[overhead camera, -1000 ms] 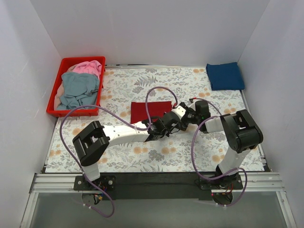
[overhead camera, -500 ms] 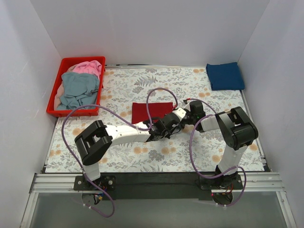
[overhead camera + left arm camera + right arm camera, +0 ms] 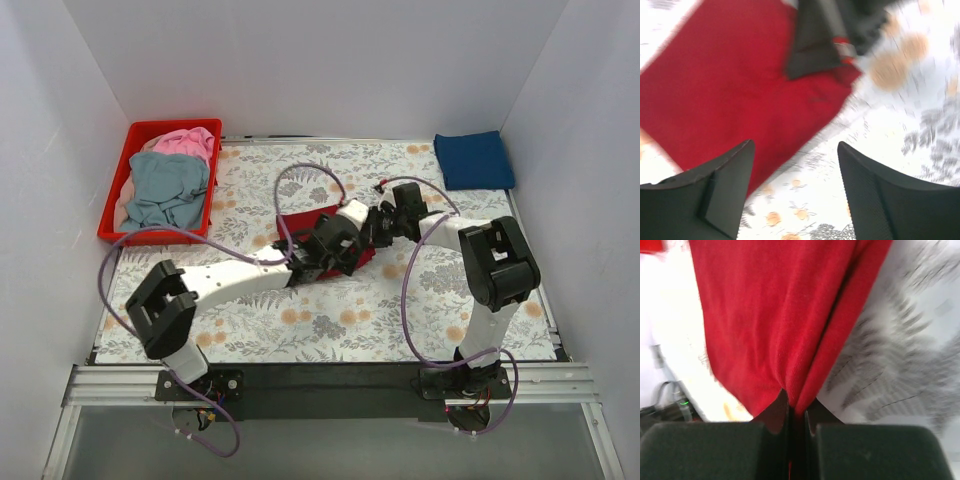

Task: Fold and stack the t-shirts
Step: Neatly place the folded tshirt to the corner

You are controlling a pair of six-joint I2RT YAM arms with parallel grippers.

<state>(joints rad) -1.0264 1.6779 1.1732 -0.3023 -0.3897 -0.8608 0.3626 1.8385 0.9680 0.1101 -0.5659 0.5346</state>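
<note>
Left claw: the left gripper (image 3: 794,150) had its two dark fingers (image 3: 715,190) spread wide with nothing between them. It hung over the near edge of the dark red cloth t-shirt (image 3: 730,85).
Right claw: the right gripper (image 3: 790,405) was pressed together on a fold of the dark red cloth t-shirt. The cloth ran into a crease where the tips met.
Dark red shirt: it lay in the middle of the floral-patterned table (image 3: 330,320), folded to a rough rectangle and partly covered by both wrists in the overhead view. The pinched part was on its right side. Whether that edge was lifted off the table could not be told.
Arms: both reached in to the table's middle, wrists just beside each other.
Navy shirt: the navy blue folded cloth t-shirt (image 3: 474,160) lay at the far right corner of the table, well apart from both grippers.
Basket: the red rectangular plastic basket (image 3: 150,236) stood at the far left. It held the grey-blue crumpled cloth t-shirt (image 3: 165,190) and, behind it, the pink cloth t-shirt (image 3: 188,140).
Sharpness: both wrist views were blurred.
</note>
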